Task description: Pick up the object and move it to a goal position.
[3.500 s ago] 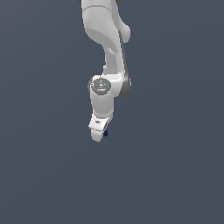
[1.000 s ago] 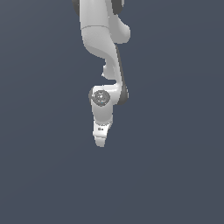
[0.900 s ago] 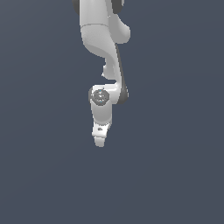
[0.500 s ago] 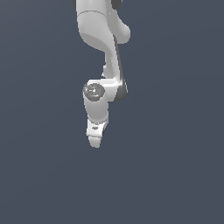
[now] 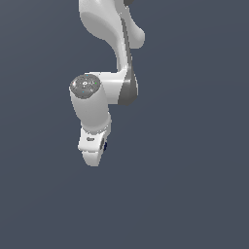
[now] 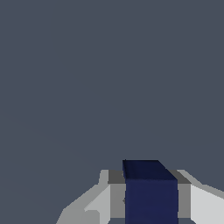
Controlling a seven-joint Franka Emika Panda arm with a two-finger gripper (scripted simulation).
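Note:
The dark navy-blue cube (image 6: pixel 151 192) sits between my two white fingers in the wrist view, pressed on both sides. In the exterior view only a small dark sliver of the cube (image 5: pixel 105 145) shows at the side of my gripper (image 5: pixel 92 154), which hangs from the white arm in mid-frame, pointing down. The gripper is shut on the cube and holds it off any surface. The fingertips are mostly hidden by the gripper body in the exterior view.
Both views show only a plain dark grey-blue background around the arm. No goal marker, surface edge or other object shows.
The arm has swung the gripper toward the exterior view's left and slightly up, with the cube still in it. The wrist has turned a little.

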